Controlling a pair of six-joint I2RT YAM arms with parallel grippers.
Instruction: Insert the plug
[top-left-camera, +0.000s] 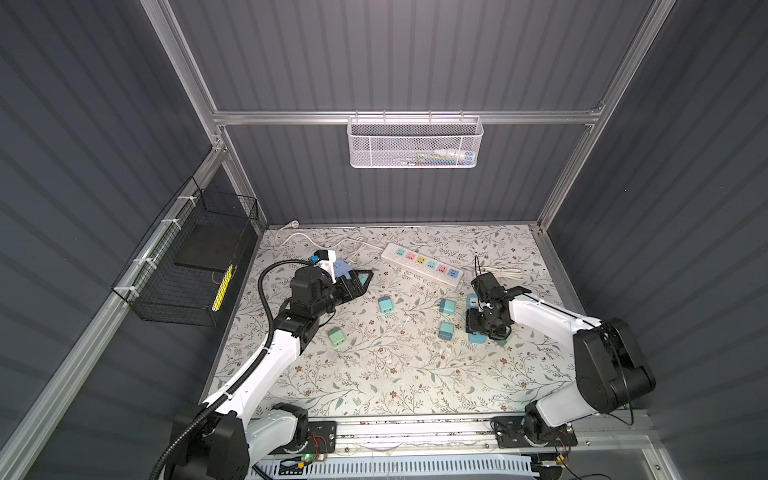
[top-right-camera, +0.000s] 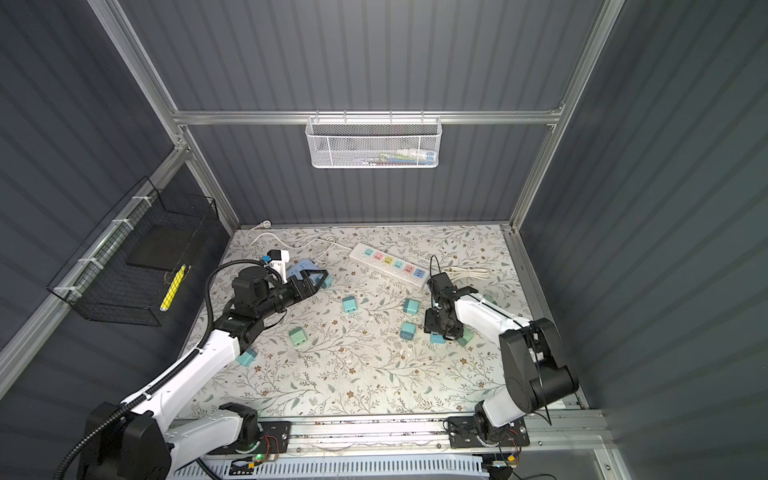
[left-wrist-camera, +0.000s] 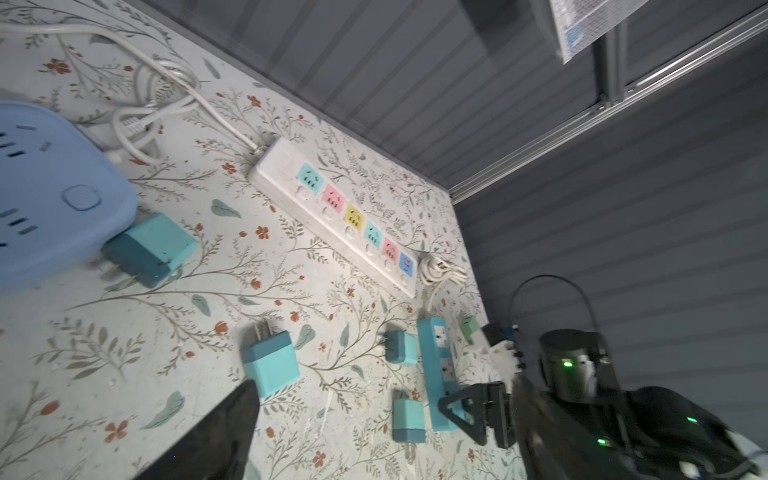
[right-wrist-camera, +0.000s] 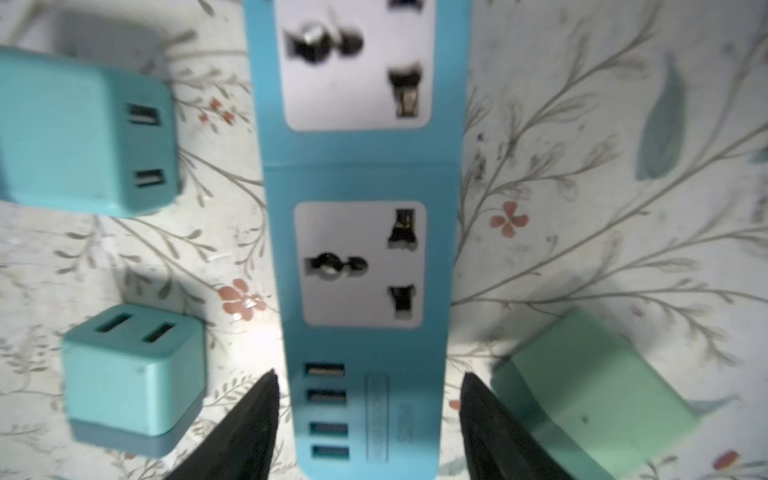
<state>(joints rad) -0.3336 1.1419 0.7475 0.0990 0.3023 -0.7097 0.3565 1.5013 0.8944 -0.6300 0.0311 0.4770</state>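
Several teal plugs lie loose on the floral mat, among them one (top-left-camera: 385, 304) mid-table, one (top-left-camera: 447, 306) and one (top-left-camera: 446, 331) further right. A blue power strip (right-wrist-camera: 357, 249) with white sockets lies under my right gripper (right-wrist-camera: 368, 374). That gripper points down, open, its fingers either side of the strip's USB end without touching it. A green plug (right-wrist-camera: 594, 399) sits just outside one finger. My left gripper (top-left-camera: 360, 282) hovers open and empty beside a light blue socket block (left-wrist-camera: 50, 195), where another teal plug (left-wrist-camera: 151, 249) lies. Both left fingers show in the left wrist view.
A white power strip (top-left-camera: 422, 265) with coloured sockets lies at the back, its cable running toward the back left. A white mesh basket (top-left-camera: 415, 143) hangs on the rear wall. A black wire basket (top-left-camera: 187, 266) hangs on the left wall.
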